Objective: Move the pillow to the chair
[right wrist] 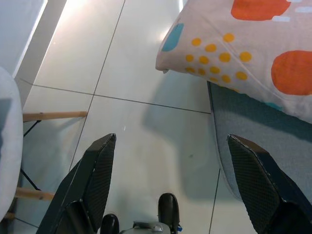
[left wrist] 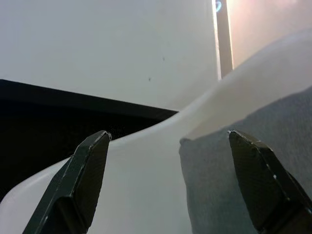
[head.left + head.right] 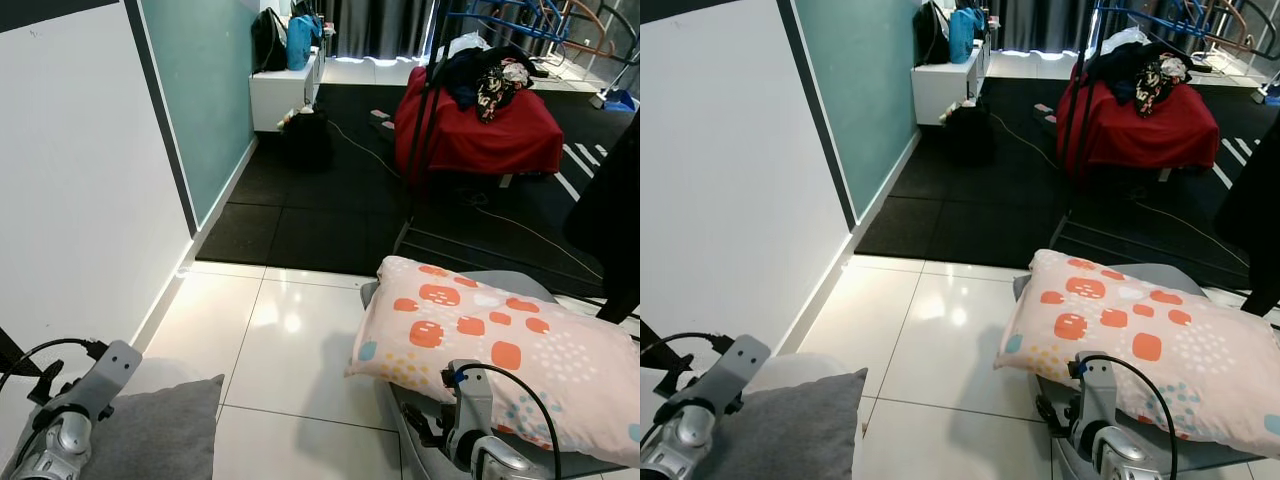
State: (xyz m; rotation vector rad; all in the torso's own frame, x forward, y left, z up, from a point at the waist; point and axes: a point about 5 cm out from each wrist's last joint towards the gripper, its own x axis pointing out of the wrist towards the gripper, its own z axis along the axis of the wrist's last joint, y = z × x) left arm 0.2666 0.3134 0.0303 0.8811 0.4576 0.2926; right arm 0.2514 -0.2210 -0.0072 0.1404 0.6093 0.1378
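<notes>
While the pillow (image 3: 500,355), pale pink with orange patches and dotted prints, lies flat across a grey cushioned seat (image 1: 253,141) on the robot's right, 1 corner juts past the seat's edge over the white tiled floor (image 3: 290,350). The right gripper (image 1: 171,151) hangs just beside that corner, above the tiles, its 2 black fingers spread wide and holding nothing. On the robot's left, the left gripper (image 2: 168,141) points at a white chair (image 2: 146,185) carrying a grey cushion (image 3: 160,435); its fingers also stand wide apart, empty. Farther off, past the black floor mats (image 3: 330,200), sits a red-covered couch (image 3: 480,130) piled with dark clothes.
</notes>
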